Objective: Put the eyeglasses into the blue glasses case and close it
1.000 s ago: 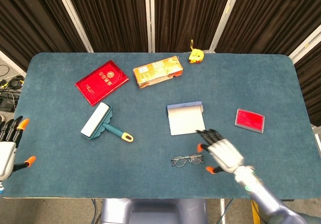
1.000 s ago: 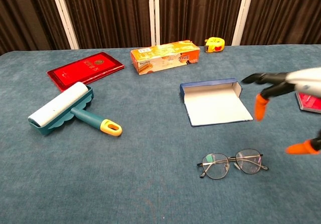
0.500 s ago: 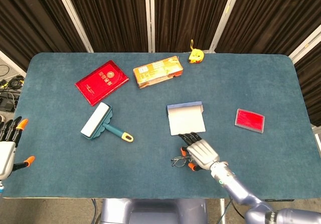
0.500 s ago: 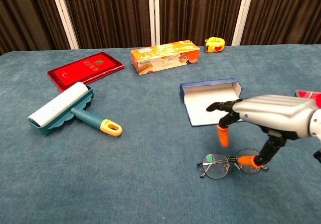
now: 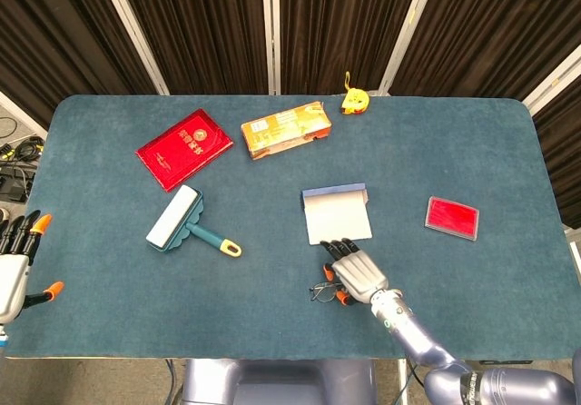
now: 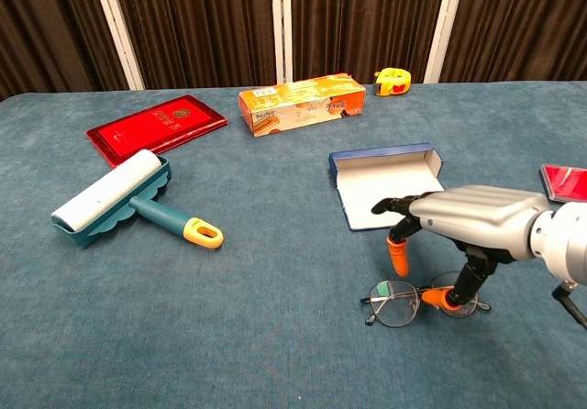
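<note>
The eyeglasses lie lens-down-front on the blue cloth, near the table's front edge; in the head view the eyeglasses peek out left of my right hand. The blue glasses case lies open just behind them, its white inside up; the same case shows in the head view. My right hand hovers over the right lens, palm down, fingers spread. Its thumb tip touches the frame by the bridge while its fingertips stay above the cloth. My left hand hangs off the table's left edge, fingers apart, empty.
A teal lint roller with a yellow-tipped handle lies at the left. Behind are a red booklet, an orange box and a yellow tape measure. A small red card lies right of the case.
My right hand has swung in from the right and come down over the eyeglasses; its thumb now touches the frame. The eyeglasses, the case and the left hand have not moved.
</note>
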`<action>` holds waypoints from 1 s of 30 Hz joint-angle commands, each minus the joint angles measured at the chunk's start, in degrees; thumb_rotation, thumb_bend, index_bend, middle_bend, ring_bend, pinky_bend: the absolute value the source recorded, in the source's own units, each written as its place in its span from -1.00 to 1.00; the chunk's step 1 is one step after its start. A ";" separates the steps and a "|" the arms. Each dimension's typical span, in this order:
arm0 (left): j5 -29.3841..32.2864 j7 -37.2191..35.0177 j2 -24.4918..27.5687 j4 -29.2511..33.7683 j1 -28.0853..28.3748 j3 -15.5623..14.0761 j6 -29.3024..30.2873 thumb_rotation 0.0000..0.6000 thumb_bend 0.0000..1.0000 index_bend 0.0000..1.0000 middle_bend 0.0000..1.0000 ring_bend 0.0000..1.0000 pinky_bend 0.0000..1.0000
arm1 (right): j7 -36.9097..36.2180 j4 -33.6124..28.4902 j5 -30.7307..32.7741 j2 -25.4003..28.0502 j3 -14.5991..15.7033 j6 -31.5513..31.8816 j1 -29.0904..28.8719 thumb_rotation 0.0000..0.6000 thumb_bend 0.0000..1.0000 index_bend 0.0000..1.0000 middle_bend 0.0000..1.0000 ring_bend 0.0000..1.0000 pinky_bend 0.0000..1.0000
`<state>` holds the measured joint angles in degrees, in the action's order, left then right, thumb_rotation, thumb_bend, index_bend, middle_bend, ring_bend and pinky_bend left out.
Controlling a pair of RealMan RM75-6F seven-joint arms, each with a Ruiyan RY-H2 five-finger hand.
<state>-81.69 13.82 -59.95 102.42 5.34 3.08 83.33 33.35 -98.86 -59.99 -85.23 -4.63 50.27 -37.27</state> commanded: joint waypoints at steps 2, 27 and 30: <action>-0.07 0.14 -0.07 0.00 0.05 -0.07 -0.01 1.00 -1.00 -1.00 -1.00 -1.00 -1.00 | -0.07 0.41 0.59 0.09 0.39 0.36 -0.41 1.00 -0.48 -0.06 -1.00 -1.00 -1.00; 0.50 0.88 -0.54 -0.27 0.30 -0.25 -0.19 1.00 -1.00 -1.00 -1.00 -1.00 -1.00 | -1.23 2.77 2.95 -0.89 3.55 0.42 -2.21 1.00 -0.38 0.09 -1.00 -1.00 -1.00; 0.58 1.02 -0.62 -0.32 0.36 -0.29 -0.29 1.00 -1.00 -1.00 -1.00 -1.00 -1.00 | -1.56 2.90 2.77 -0.83 3.74 0.49 -2.31 1.00 -0.31 0.14 -1.00 -1.00 -1.00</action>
<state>-81.10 14.84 -60.57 102.11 5.70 2.80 83.05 31.83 -95.98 -57.20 -86.08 -0.92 50.75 -39.56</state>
